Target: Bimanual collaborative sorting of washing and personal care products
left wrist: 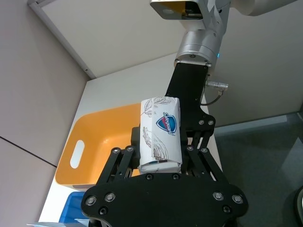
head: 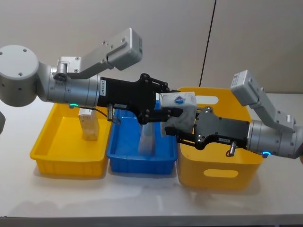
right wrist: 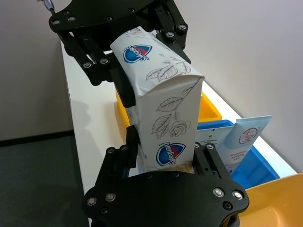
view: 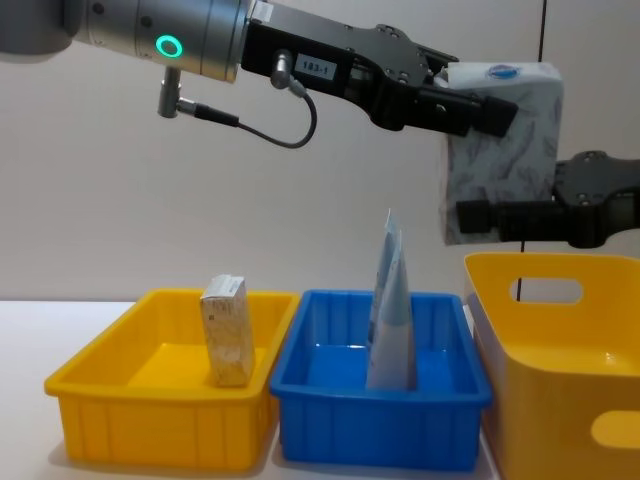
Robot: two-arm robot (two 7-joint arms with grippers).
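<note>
A mid-air handover was judged to be in hand: the Safeguard soap pack [view: 505, 165] was clamped at its upper end between the fingers of the left gripper [view: 478, 97] and at its lower end between those of the right gripper [view: 488, 215], above the deep yellow bin [view: 560, 320]. Next, one grip would need to be released while the other was kept firm.

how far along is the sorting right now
Done: the beige box stands in the yellow tray, and tubes stand in the blue tray. In hand: the white patterned pack, clamped by both the left gripper and right gripper in the air near the deep yellow bin. Left: settling that pack into a container, likely the bin.
</note>
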